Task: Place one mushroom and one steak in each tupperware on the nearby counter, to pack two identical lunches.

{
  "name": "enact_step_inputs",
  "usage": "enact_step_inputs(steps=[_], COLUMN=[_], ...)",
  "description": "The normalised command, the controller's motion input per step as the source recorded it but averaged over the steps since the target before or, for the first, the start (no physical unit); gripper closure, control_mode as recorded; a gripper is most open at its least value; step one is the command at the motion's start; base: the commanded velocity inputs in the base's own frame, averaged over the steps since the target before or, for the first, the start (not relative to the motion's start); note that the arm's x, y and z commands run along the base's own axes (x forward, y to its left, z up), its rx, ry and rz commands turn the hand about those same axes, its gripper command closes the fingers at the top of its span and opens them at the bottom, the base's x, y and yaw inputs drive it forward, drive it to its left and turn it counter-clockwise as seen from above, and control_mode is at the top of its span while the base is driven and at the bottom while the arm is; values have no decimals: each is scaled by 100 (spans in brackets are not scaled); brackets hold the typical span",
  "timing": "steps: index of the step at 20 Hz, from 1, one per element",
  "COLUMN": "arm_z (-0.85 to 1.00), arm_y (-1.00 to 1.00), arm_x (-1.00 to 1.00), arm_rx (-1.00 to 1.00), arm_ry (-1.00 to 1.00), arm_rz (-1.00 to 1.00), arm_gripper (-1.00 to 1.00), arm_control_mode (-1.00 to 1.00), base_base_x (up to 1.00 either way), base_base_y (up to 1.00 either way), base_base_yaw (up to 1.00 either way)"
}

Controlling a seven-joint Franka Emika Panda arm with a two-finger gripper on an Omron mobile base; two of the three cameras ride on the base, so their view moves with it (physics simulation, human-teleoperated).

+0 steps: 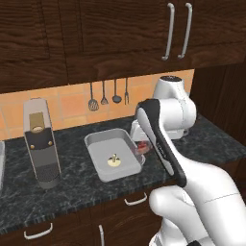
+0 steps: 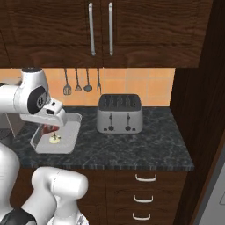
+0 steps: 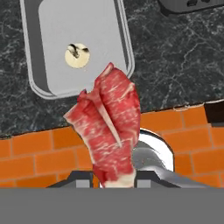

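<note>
Fingers (image 3: 114,177) clamp the steak (image 3: 109,127) above the tupperware (image 3: 41,83).

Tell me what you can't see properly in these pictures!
- Steak in the left base view: mostly behind the arm.
- Mushroom in the tupperware: too small for detail.
- Toaster: cut off by the hand view's top edge.
</note>
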Motion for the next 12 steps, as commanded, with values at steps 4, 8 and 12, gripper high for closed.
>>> enact_step_inputs(steps=[4, 8, 12], arm_z=[-64, -57, -47], arm_y=[33, 0, 9], arm_x=[100, 99, 73], arm_rx=[0, 0, 0], arm_ry=[-12, -15, -6], arm_rz=[0, 0, 0], arm_gripper=[100, 100, 100], arm_control_mode=[-100, -100, -100], base_base_x=[0, 0, 0], base_base_y=[0, 0, 0], base_base_yaw=[0, 0, 0])
